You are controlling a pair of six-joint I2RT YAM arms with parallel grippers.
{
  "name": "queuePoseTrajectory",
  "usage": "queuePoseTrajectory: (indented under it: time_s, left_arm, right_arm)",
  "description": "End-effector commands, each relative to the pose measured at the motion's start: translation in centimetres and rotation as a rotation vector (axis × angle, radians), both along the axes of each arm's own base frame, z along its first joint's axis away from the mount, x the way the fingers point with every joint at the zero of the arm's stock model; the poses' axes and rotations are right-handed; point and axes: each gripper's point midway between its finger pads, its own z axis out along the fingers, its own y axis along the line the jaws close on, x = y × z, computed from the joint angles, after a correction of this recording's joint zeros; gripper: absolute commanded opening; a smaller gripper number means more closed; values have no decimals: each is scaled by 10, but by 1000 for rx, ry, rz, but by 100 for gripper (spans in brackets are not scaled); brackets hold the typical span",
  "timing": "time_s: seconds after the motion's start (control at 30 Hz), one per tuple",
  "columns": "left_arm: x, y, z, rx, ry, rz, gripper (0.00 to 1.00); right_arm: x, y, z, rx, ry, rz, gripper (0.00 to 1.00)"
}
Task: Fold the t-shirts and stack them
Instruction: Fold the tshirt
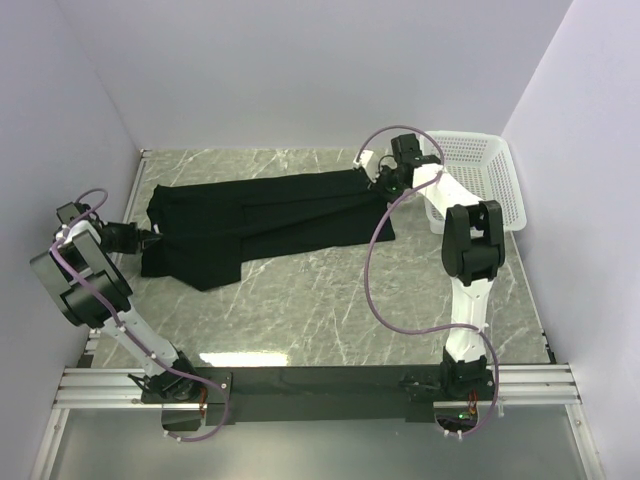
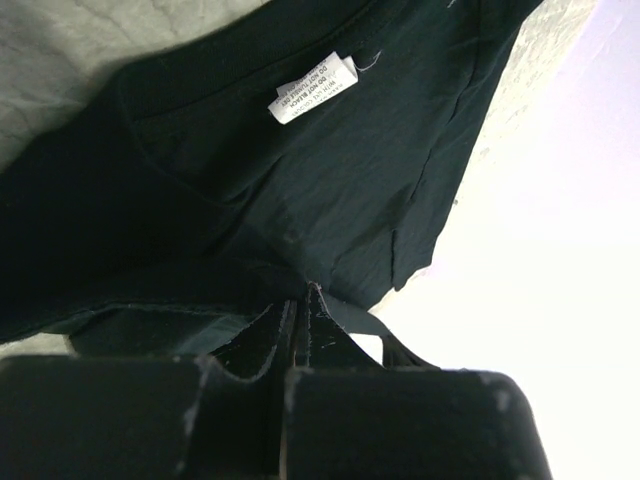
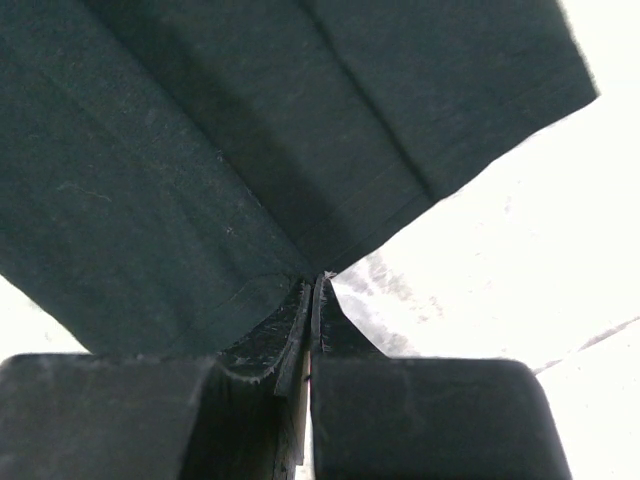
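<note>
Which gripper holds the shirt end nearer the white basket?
The right gripper, shut on the t-shirt near the basket; the left gripper pinches the opposite end.

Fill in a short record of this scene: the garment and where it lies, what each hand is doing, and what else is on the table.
Garment: black t-shirt, laid out sideways across the far half of the marble table
Left hand: shut, pinching the shirt's left end
Right hand: shut, pinching the shirt's right edge
Detail: white care label showing on the cloth in the left wrist view
Other item: white perforated basket at the far right corner
</note>
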Motion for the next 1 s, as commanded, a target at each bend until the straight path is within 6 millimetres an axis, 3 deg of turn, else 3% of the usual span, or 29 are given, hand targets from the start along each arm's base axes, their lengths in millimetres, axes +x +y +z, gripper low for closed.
queuePoseTrajectory:
  time_s: [0.0, 0.17, 0.97]
  left_arm:
    - [14, 17, 11, 79, -57, -7, 1]
    - [15, 16, 10, 76, -56, -11, 1]
    - [20, 17, 11, 76, -63, -23, 1]
  right_arm:
    - [23, 5, 23, 17, -105, -57, 0]
    - [31, 6, 29, 26, -125, -76, 0]
    - [25, 2, 24, -2, -105, -75, 0]
